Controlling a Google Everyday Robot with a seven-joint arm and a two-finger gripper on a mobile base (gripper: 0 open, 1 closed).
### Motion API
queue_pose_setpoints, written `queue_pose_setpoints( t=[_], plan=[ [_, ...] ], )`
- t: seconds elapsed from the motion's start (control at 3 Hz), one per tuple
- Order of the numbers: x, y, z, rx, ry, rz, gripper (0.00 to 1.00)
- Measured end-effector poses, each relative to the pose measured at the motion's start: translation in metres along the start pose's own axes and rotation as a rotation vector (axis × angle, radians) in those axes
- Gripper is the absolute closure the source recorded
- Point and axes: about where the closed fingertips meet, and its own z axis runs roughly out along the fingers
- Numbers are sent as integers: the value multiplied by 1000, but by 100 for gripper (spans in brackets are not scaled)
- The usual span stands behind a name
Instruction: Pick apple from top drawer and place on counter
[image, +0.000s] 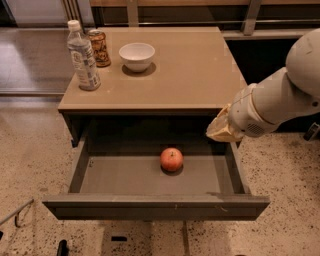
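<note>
**Camera view:** The top drawer (125, 176) is standing pulled out of the dark cabinet, putting the apple (171, 159) within reach from above. The apple is lying alone on the drawer's grey floor, slightly right of centre and toward the far side. The robot's gripper (220, 131) is hanging over the drawer's far right corner, just below the edge of the bench (190, 75). The white arm (280, 100) is reaching in from the right, apparently to stay clear of the overhang. The apple is lying left of the gripper, lower and nearer, well apart from it. Whether the gripper is spread or closed cannot be told. A water bottle (82, 57), a can (99, 48) and a white bowl (136, 55) are sitting along the bench's far left.
</note>
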Motion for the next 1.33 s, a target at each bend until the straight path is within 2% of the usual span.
queue_pose_setpoints(
  t=[0.33,0.67,1.0,1.33],
  plan=[
    [5,-7,44,1,-51,4,100],
    [3,-19,96,-20,-101,-2,100],
    [3,-19,96,-20,-101,-2,100],
    [6,-13,102,-37,-94,-5,85]
  ],
)
